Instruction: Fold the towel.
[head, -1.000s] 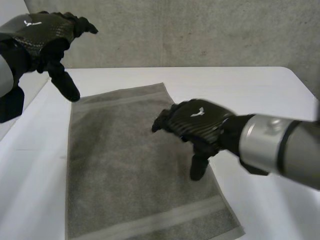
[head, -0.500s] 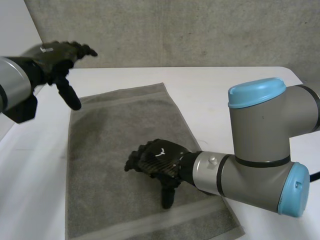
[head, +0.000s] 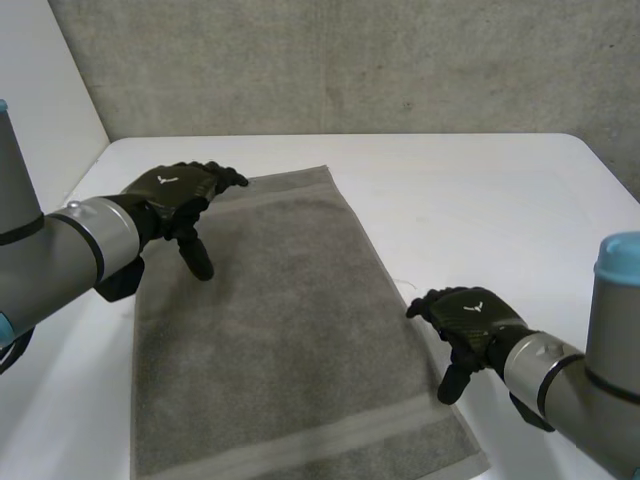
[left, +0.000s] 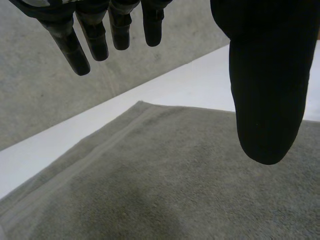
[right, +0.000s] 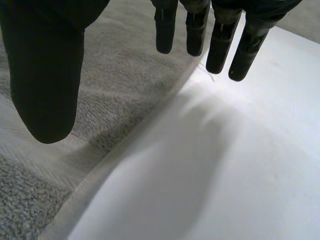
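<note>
You have the towel (head: 270, 330) lying flat towards the table's (head: 480, 200) near left corner. The left hand (head: 175, 195) hovers over the towel's far left corner and the right hand (head: 465, 320) over its right edge. Both have their fingers spread and hold nothing.

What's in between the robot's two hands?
Between the left hand and the right hand lies just the flat grey towel on the white table, as the head view shows.

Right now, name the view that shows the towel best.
The head view: the towel lies flat on the table, nearly all visible. The left wrist view shows one corner and a banded edge beneath the left hand; the right wrist view shows an edge under the right hand.
</note>
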